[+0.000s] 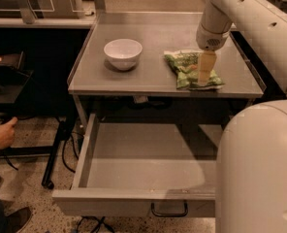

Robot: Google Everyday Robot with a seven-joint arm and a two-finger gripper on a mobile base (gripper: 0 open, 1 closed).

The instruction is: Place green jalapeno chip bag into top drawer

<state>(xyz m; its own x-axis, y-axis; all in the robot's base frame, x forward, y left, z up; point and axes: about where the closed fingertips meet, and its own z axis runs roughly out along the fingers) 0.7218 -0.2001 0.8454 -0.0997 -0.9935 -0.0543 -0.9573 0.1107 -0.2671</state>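
Observation:
The green jalapeno chip bag [186, 69] lies flat on the grey counter top [158, 38], towards its right front. My gripper [205, 70] hangs from the white arm directly over the right part of the bag, with its pale finger [206, 66] down on it. The top drawer [134, 157] stands pulled open below the counter, its flat bottom bare and a curved handle [169, 213] on its front. My white base covers the drawer's right part.
A white round bowl [122, 53] sits on the counter left of the bag. A person's hand [0, 135] and shoes [7, 217] are at the left by a dark stand. My base [260, 174] fills the lower right.

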